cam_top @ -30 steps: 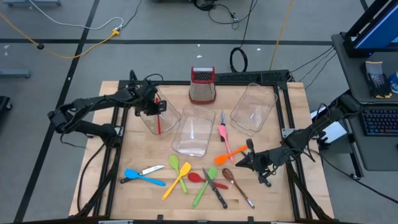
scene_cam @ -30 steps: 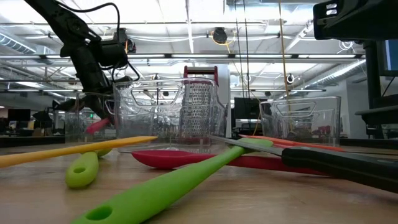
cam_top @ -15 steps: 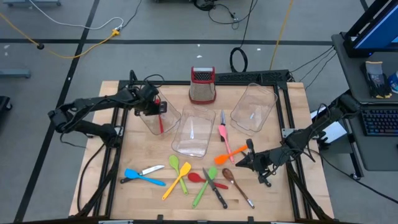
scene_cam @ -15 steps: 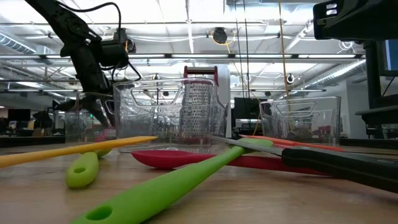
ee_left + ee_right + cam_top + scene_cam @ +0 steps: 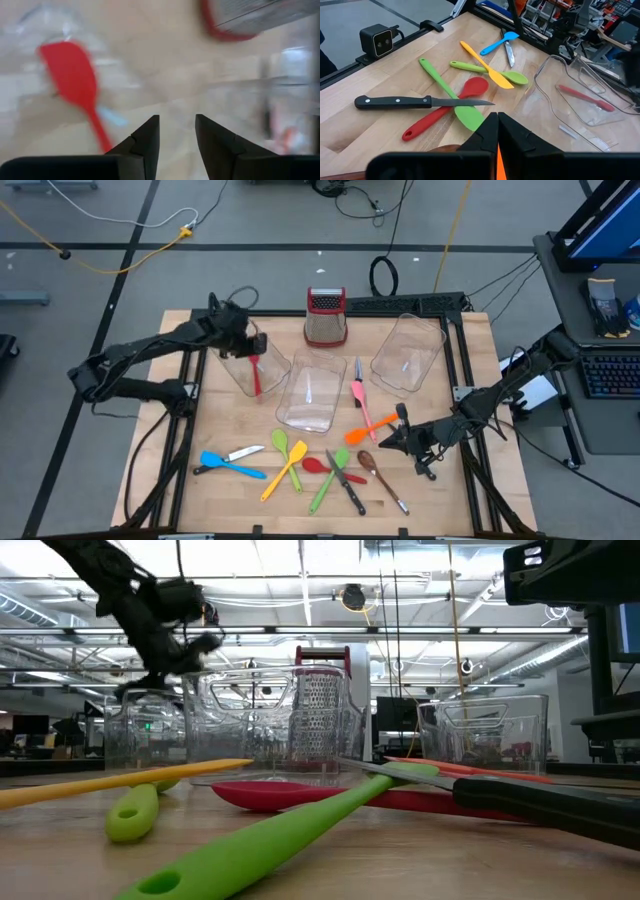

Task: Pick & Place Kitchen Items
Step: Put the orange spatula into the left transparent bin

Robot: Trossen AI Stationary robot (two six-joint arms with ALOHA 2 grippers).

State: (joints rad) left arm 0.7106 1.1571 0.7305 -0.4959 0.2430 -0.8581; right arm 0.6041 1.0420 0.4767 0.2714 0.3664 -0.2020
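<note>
My two arms are dark, near black, built of slim tubular links joined by thicker rounded joints; thin black cables loop loosely off the left arm (image 5: pixel 140 360) near its wrist, and more trail along the right arm (image 5: pixel 500 395); my left gripper (image 5: pixel 176 137) ends in two matte black fingers with flat inner faces and angular, stepped tips, rising from a broad dark bar; my right gripper (image 5: pixel 497 131) has the same black, faceted fingers, their bevelled edges catching a dull sheen; the wrist housings look boxy and unmarked.
</note>
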